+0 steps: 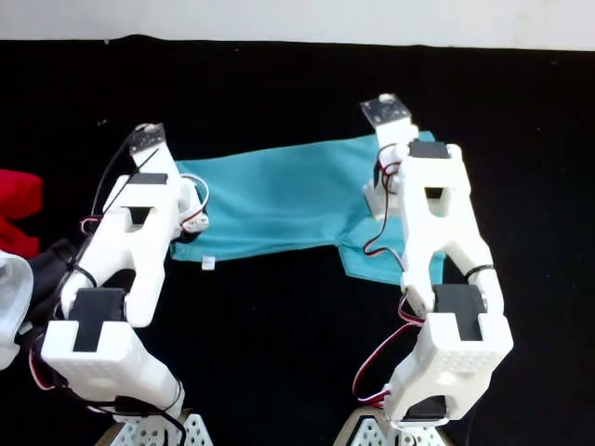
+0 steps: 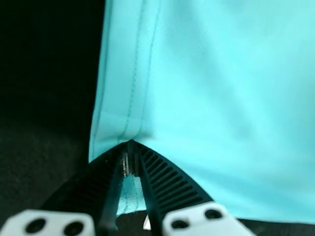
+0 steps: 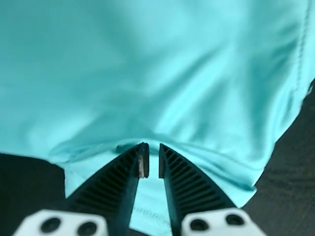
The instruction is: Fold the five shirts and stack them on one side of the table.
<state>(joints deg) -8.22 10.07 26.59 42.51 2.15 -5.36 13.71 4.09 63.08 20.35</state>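
You are pinching the shirt, lying mid-frame in the high view, with the left gripper on its left edge and the right gripper slightly open over the cloth toward its right side, likely getting ready for a fold.

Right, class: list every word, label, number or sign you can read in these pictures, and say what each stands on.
No text can be read anywhere.
The small white tag at the edge of the teal shirt is too small to read.
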